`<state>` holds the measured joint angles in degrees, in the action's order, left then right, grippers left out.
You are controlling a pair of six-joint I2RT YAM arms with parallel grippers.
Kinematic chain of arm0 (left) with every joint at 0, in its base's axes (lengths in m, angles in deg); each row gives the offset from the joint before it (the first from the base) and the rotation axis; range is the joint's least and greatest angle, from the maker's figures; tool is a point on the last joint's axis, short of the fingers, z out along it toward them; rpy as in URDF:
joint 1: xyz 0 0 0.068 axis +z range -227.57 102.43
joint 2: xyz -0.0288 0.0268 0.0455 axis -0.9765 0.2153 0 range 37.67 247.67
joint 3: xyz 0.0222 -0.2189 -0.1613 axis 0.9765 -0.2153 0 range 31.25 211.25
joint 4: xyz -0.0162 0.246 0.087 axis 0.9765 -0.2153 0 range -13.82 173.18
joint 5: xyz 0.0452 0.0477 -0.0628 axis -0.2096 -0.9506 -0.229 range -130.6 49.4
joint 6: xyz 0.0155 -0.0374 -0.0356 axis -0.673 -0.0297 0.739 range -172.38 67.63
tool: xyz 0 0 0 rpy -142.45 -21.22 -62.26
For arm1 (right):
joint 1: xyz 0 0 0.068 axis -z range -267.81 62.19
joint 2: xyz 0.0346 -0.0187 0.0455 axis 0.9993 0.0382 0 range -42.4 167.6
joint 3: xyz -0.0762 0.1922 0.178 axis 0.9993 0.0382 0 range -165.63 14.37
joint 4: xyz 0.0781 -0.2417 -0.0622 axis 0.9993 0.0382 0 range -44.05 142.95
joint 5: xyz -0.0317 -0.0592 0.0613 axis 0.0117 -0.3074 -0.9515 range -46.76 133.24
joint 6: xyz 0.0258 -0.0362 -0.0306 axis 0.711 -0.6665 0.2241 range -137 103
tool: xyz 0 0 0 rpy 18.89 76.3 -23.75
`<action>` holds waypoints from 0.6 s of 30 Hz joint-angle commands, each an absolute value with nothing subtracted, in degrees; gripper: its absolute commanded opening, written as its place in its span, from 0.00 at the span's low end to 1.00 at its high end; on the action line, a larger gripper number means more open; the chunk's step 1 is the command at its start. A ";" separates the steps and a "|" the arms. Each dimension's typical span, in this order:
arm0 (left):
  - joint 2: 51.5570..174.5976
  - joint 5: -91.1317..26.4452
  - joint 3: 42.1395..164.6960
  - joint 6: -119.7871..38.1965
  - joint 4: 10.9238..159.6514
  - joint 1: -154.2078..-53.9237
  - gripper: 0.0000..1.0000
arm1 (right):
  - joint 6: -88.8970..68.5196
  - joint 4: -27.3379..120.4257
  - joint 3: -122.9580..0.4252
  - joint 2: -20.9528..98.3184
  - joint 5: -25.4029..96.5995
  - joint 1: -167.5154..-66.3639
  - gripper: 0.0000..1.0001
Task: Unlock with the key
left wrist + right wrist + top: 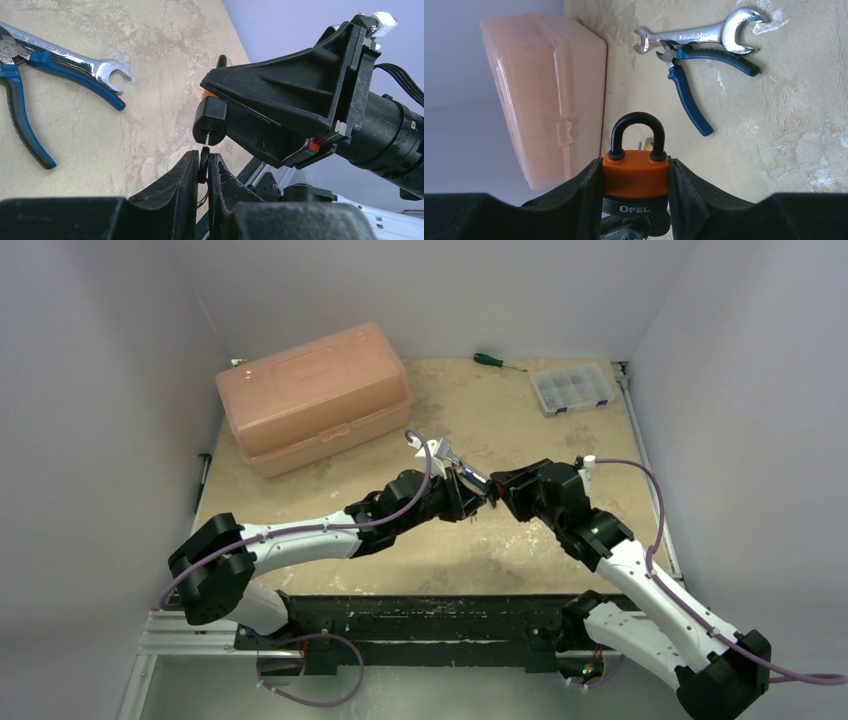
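Note:
My right gripper [636,172] is shut on an orange padlock [636,175] with a black base marked OPEL; its black shackle [637,131] is closed. In the left wrist view the padlock's black base [210,122] faces my left gripper [202,165], which is shut on the black head of a key [203,164]. The thin key blade [207,138] reaches into the keyhole. In the top view both grippers meet above the table's middle [492,492].
A silver wrench [696,36] and blue-handled pliers [689,87] lie on the table behind the grippers. A peach plastic toolbox [315,395] stands at the back left. A clear parts organizer [572,388] and a green screwdriver [495,362] lie at the back.

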<state>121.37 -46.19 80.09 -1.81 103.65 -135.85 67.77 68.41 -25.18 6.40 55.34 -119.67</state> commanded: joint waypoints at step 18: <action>125.02 -46.47 83.54 0.09 112.32 -135.55 0.00 | 64.69 60.57 -26.70 5.35 49.18 -122.35 0.00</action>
